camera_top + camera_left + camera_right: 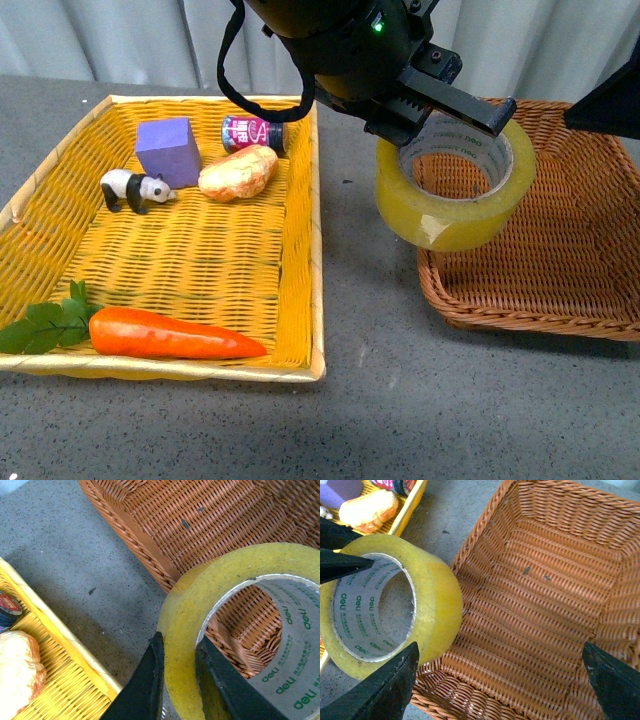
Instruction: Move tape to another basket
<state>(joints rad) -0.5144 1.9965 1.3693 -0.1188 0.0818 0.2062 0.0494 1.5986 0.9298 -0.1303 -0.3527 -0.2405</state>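
The left gripper (179, 652) pinches the wall of the packing tape roll (440, 215), which hangs over the 9 o'clock rim of the brown wicker basket (590, 250), so it should go toward 3 o'clock and let go low over the middle.

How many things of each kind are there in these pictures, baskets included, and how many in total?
baskets: 2, the yellow basket and the brown basket
tape roll: 1
carrot: 1
bread: 1
can: 1
purple block: 1
panda figure: 1
total: 8
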